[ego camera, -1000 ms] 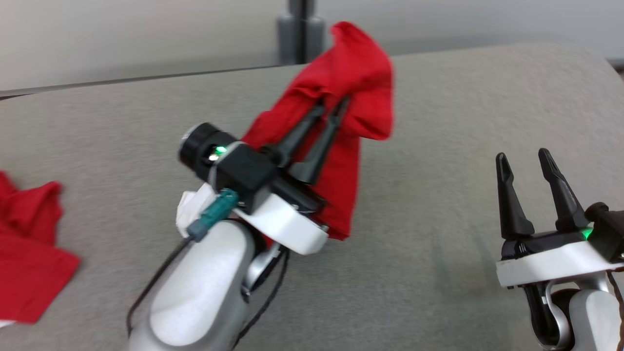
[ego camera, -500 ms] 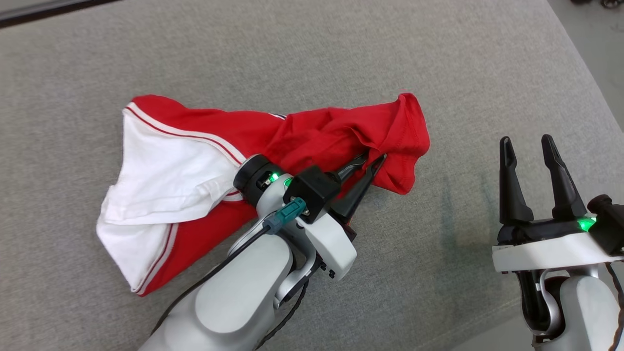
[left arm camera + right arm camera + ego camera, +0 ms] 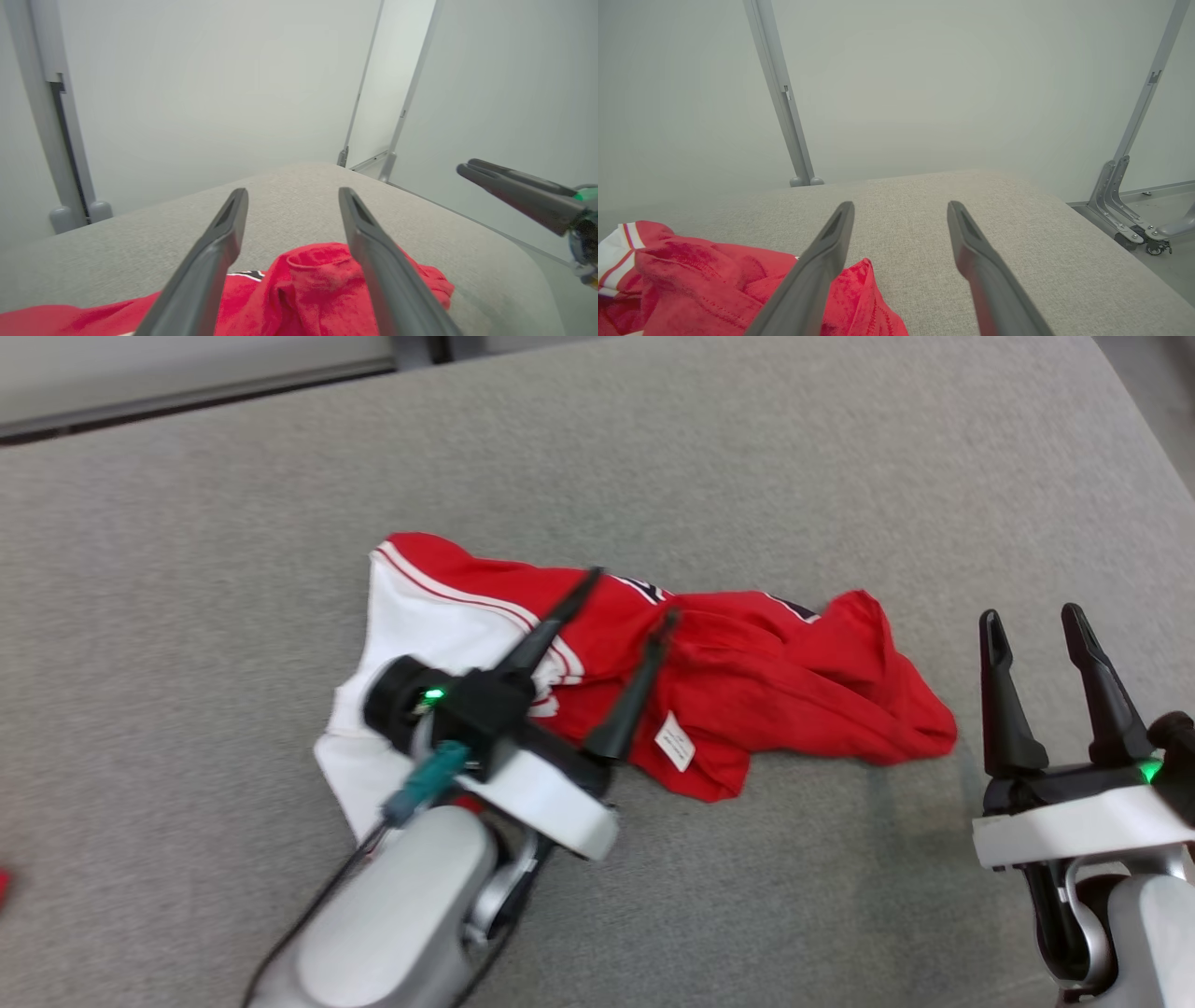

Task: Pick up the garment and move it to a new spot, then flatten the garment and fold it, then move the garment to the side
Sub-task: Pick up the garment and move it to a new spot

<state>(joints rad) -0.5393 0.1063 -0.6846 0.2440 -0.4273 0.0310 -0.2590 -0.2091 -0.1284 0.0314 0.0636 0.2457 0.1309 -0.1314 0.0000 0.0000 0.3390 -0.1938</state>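
The garment [image 3: 775,709] is a red shirt with a white panel edged in thin red stripes. It lies crumpled on the grey fabric-covered counter [image 3: 840,476], near the centre of the head view. The white panel is at its 9 o'clock end and a bunched red end reaches toward 3 o'clock. A small white label [image 3: 674,740] shows on the red cloth near its 6 o'clock edge.

My left arm comes in from 7 o'clock, its pale forearm [image 3: 392,915] angled up across the white panel. My left tool [image 3: 633,595] points toward 1 o'clock over the middle of the shirt. Its two dark fingers are spread wide apart and nothing is clamped between them. In the left wrist view the red folds [image 3: 317,280] lie below and between those fingers [image 3: 293,191]. The tips do not touch the cloth.

My right tool [image 3: 1031,613] stands at 4 o'clock in the head view, just beside the shirt's red end but clear of it. It points toward 12 o'clock, fingers apart and empty. In the right wrist view [image 3: 901,205] the shirt [image 3: 691,289] lies at 8 o'clock.
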